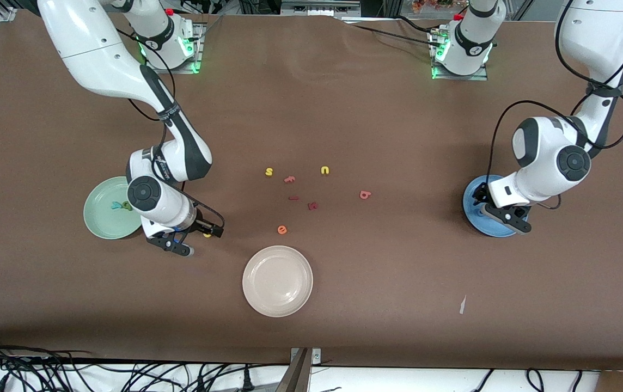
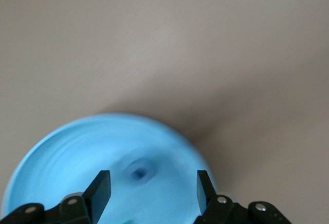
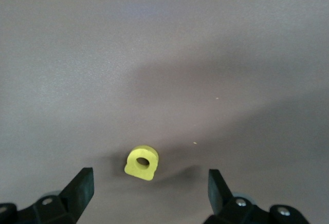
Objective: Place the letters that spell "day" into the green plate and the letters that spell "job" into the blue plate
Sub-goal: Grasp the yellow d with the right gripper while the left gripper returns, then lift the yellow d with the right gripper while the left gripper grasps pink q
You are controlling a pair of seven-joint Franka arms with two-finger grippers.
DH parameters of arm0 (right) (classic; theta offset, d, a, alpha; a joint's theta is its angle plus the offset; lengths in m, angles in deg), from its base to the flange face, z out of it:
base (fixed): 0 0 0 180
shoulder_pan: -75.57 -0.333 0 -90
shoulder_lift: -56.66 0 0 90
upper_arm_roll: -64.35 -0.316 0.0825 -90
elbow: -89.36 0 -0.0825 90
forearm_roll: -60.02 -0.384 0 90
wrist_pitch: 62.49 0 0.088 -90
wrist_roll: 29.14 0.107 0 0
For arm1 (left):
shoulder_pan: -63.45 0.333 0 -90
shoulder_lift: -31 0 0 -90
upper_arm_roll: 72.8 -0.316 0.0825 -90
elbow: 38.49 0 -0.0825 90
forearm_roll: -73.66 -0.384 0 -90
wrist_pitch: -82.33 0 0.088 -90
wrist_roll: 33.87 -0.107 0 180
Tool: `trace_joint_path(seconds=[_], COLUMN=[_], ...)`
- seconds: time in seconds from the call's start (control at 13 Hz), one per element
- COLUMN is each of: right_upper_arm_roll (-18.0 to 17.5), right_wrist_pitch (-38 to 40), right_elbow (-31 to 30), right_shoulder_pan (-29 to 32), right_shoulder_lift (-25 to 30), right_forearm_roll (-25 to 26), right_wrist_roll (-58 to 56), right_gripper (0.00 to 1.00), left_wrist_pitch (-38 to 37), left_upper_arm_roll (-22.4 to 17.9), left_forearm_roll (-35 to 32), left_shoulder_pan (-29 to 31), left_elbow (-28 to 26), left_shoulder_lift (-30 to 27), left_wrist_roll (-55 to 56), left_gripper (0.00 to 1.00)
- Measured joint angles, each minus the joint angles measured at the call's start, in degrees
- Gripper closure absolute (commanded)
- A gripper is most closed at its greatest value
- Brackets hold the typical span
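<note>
Brown table (image 1: 344, 109): green plate (image 1: 99, 220) with letters (image 1: 121, 206)

A: Front view's bright and even, light pouring down from above. The brown table (image 1: 344, 125) has a pale sheen near its middle top.

B: Shadows are soft. The cream plate (image 1: 278, 281) glints a little along its rim, no harsh glare.

A: Green lamps glow at both arm bases, tinting the mounts.

B: Left wrist view, that's smeared! The blue plate (image 2: 118, 167) streaks with motion blur, its edge fuzzy, and a dark smudge (image 2: 139, 172) sits in it, too blurred to read.

A: Right wrist view is steadier. The yellow letter (image 3: 142, 163) is fairly crisp, casting a soft shadow beside it; broad dim bands cross the tabletop.
</note>
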Motion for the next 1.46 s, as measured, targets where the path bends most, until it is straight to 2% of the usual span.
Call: trace_joint_path(seconds=[0.23,0.54,0.85,1.08,1.46], right_upper_arm_roll=[0.0,0.0,0.0,0.1,0.0], right_wrist_pitch=[-0.1,-0.2,-0.2,-0.2,-0.2], right_elbow=[0.6,1.5,1.6,1.8,2.0], right_shoulder_pan=[0.0,0.0,0.0,0.0,-0.1], right_shoulder_lift=[-0.9,-1.7,-2.0,-1.9,-1.9], right_forearm_roll=[0.0,0.0,0.0,-0.9,-1.4], right_wrist_roll=[0.0,0.0,0.0,0.1,0.1], right_gripper=[0.11,0.22,0.41,0.54,0.76], left_wrist_pitch=[0.0,0.0,4.3,7.7,12.0], left_upper_arm_roll=[1.2,1.4,1.4,1.4,1.3], left_forearm_roll=[7.2,7.6,7.6,7.6,7.6], left_shoulder_pan=[-7.4,-18.0,-26.3,-29.3,-30.3], left_elbow=[0.1,0.0,0.2,1.0,1.9], left_shoulder_lift=[-0.7,-0.4,2.4,5.3,7.9], left_wrist_roll=[3.1,17.2,25.0,25.7,25.6], left_gripper=[0.15,0.14,0.15,0.15,0.18])
